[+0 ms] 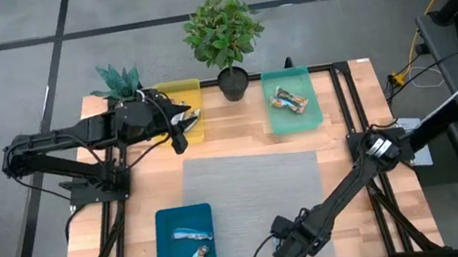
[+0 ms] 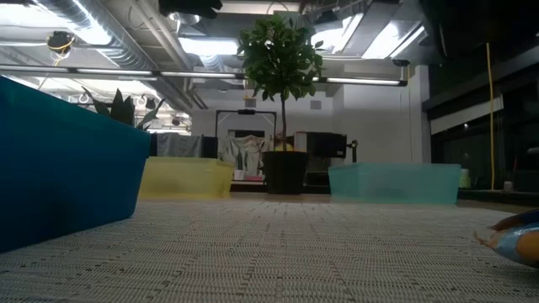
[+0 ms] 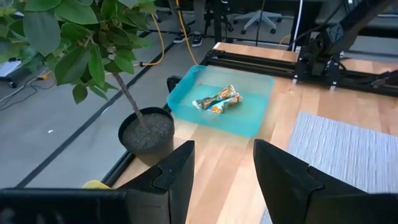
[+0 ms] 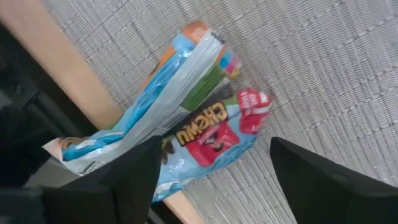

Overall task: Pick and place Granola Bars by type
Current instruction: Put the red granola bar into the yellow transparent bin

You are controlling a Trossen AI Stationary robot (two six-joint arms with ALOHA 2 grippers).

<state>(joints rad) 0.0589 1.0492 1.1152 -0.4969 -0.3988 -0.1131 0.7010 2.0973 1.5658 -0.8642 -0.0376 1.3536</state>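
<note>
Right claw (image 4: pixel 208 177) spread wide over two granola bars (image 4: pixel 186 124) at the grey mat's (image 4: pixel 323 74) edge, nothing gripped

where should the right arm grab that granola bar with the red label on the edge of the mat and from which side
Take the granola bar across its narrow width at mid-length, from straight above. It lies flat and long on the grey mat, one end over the wood, so the open right gripper fingers can likely straddle its long edges there.
</note>
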